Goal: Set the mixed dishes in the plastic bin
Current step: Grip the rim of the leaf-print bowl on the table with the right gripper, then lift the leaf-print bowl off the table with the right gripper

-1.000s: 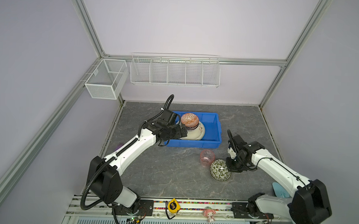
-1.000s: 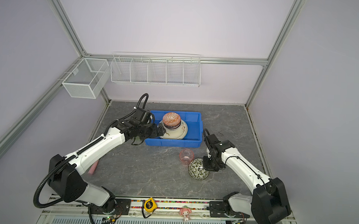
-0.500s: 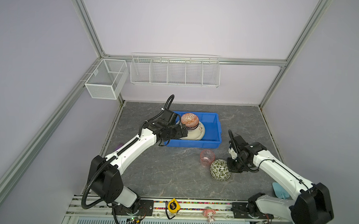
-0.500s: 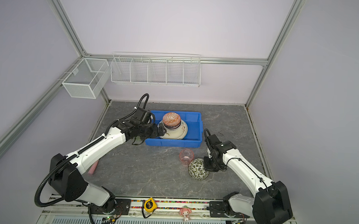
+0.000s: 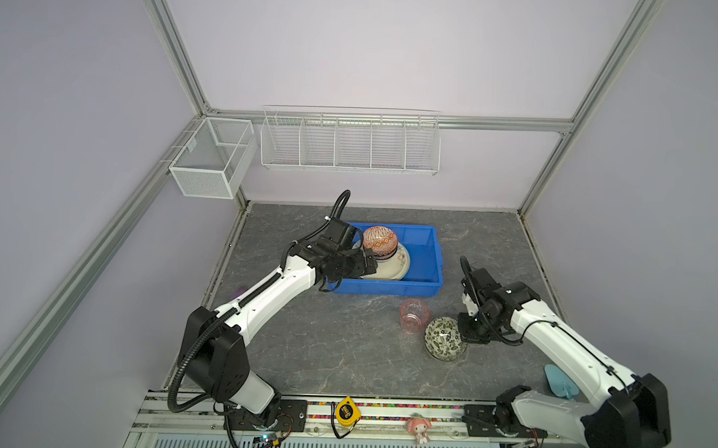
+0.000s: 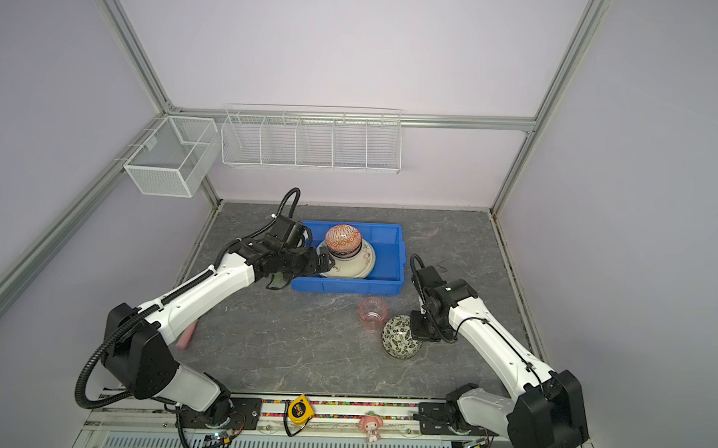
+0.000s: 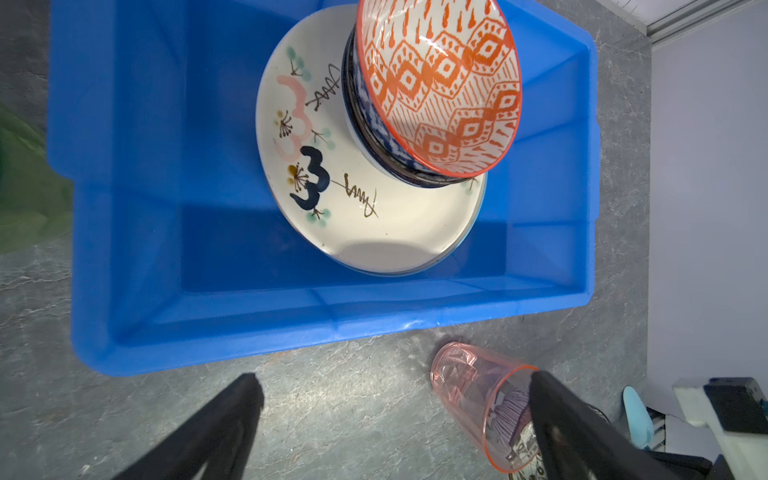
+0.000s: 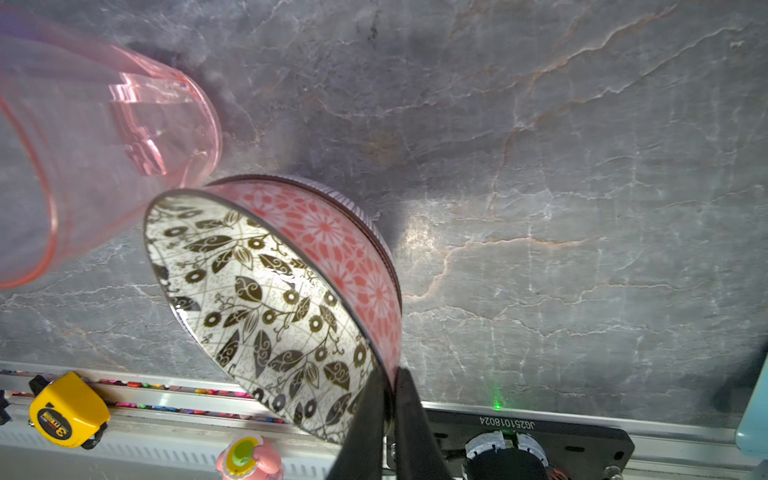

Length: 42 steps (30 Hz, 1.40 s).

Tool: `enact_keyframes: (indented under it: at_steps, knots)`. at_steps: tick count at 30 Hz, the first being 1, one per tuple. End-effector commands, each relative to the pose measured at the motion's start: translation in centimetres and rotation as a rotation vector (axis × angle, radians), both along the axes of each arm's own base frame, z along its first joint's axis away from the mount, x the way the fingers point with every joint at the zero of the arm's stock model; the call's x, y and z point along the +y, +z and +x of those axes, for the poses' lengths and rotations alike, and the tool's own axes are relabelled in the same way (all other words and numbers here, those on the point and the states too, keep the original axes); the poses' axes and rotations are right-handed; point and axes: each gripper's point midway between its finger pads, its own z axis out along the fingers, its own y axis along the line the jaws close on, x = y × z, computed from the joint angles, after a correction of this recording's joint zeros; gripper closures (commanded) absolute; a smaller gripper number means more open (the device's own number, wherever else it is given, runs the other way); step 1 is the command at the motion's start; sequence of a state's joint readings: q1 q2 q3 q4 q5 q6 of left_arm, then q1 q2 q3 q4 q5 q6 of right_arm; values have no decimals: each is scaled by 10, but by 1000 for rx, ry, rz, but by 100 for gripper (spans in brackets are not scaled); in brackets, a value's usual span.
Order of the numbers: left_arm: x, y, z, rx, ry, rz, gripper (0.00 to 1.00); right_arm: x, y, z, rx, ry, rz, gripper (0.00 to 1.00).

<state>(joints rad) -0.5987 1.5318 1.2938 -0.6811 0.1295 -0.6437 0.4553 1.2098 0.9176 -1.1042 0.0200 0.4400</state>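
The blue plastic bin [image 5: 429,253] [image 6: 391,251] [image 7: 137,199] holds a cream plate marked "3" [image 5: 402,263] [image 7: 374,224]. On that plate an orange-patterned bowl [image 5: 380,239] [image 7: 440,87] is nested in a blue-patterned bowl [image 7: 376,129]. My left gripper [image 5: 368,261] [image 7: 392,399] is open over the bin's near left corner, with nothing in it. In front of the bin stand a pink cup [image 5: 415,315] [image 6: 373,314] [image 8: 83,145] and, close beside it, a leaf-patterned bowl [image 5: 444,340] [image 8: 266,299]. My right gripper [image 5: 467,333] [image 8: 388,386] is shut on that bowl's rim.
A light-blue spatula [image 5: 560,382] lies at the near right, and a pink-purple one [image 6: 186,338] under the left arm. A yellow tape measure [image 5: 345,412] and a pink figurine [image 5: 418,428] sit on the front rail. White wire baskets [image 5: 348,143] hang on the back wall.
The right arm has shifted slightly at the leaf-patterned bowl. The left arm, the bin and the cup stay where they were.
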Motion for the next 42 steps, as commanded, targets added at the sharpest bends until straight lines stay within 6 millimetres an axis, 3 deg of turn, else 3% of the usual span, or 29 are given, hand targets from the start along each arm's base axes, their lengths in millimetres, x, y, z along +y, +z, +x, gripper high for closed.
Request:
enact_keyframes:
  at_steps: [1,10,22,27,34,42]
  knots:
    - [-8,8,4,-15,-4,-24,0,0,4,1,-8,-8,-4,85]
    - [-7,6,4,-13,-4,-18,0,4,-5,6,9,3,-5,70]
    - [-6,3,4,-6,-6,-10,0,11,-20,6,37,-6,26,65]
    - [-5,3,3,-8,-4,-7,0,12,-22,8,38,-5,28,66]
    - [-5,3,3,-6,-2,-8,0,8,-31,1,63,-6,10,75]
    - [-5,3,3,-5,-2,-10,1,5,-27,0,52,-8,0,85]
